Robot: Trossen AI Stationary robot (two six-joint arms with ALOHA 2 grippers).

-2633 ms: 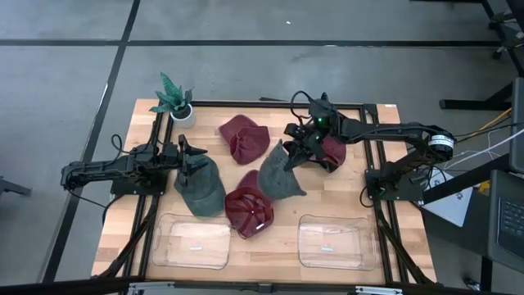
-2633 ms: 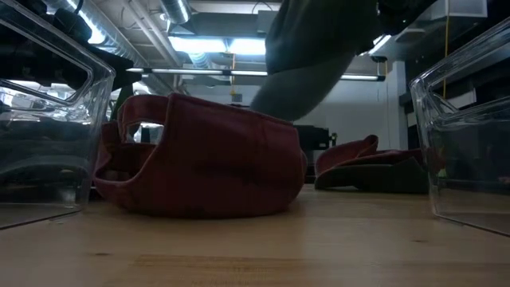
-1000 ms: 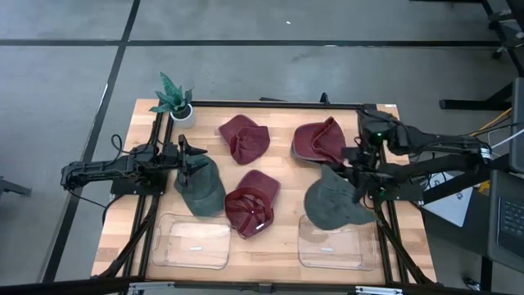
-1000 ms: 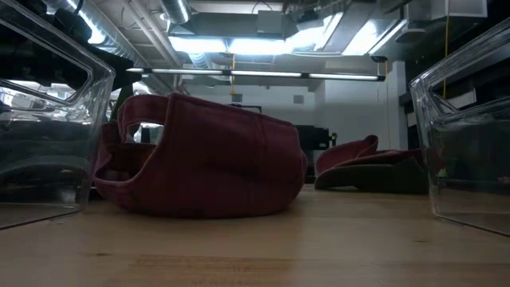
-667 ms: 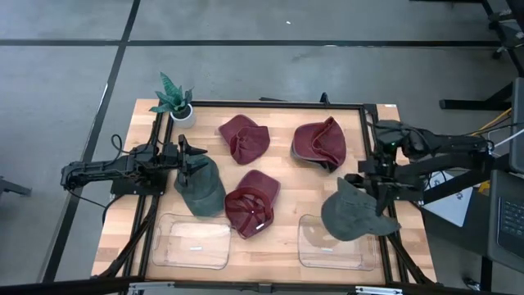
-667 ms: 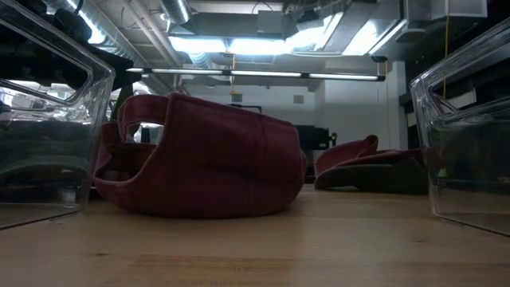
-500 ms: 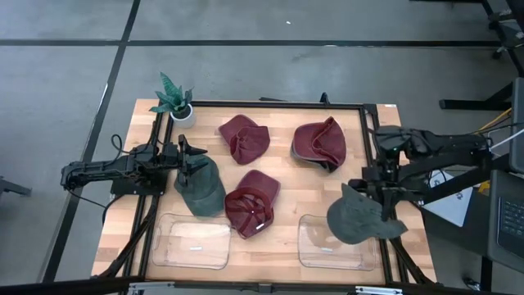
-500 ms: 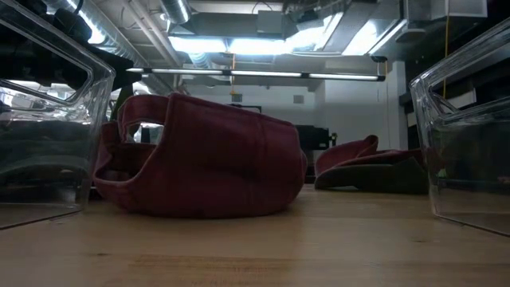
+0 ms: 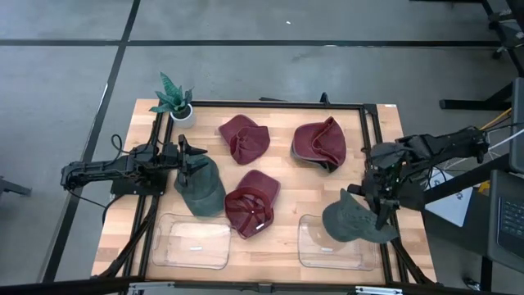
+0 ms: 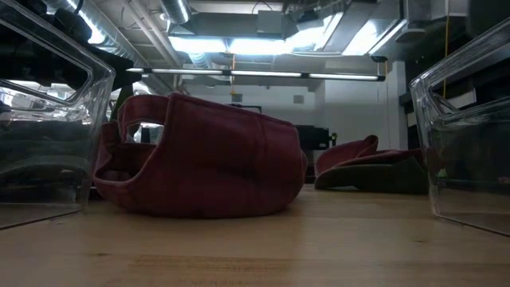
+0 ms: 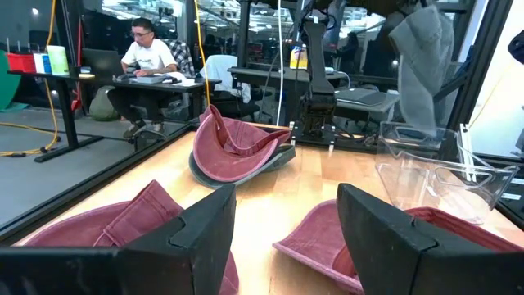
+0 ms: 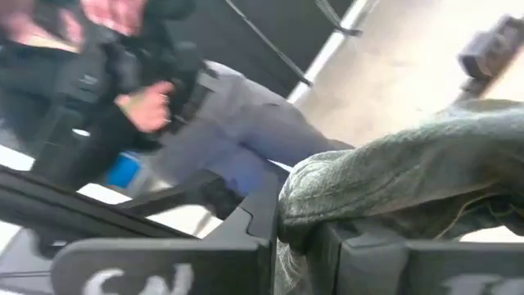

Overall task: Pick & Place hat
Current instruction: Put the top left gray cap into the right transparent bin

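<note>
My right gripper (image 9: 375,205) is shut on a grey-green hat (image 9: 354,223), which hangs over the right clear bin (image 9: 315,246) near the table's near edge. In the left wrist view the same hat (image 11: 422,49) shows hanging high over that bin (image 11: 434,176). My left gripper (image 9: 190,160) is open and waits at the far edge of a second green hat (image 9: 205,188), which lies on the table. Three red hats (image 9: 244,138) (image 9: 319,141) (image 9: 252,205) lie on the wood. My right gripper pinches a bunched edge of the green hat (image 12: 327,192) between its two fingers (image 12: 246,246). It comes at the hat nearly level from the hat's right side. The hat is lifted clear and hangs slack below the fingers.
A second clear bin (image 9: 192,242) stands at the near left. A small potted plant (image 9: 174,98) stands at the far left corner. A black frame rail (image 9: 372,147) runs along the table's right side. In the low view a red hat (image 10: 199,159) lies between both bin walls (image 10: 48,119) (image 10: 470,135).
My right gripper has carried the green hat far to the right and less far toward the table's near edge, turning as it went. The hat hangs lifted clear and now sits over the right bin's right half.
</note>
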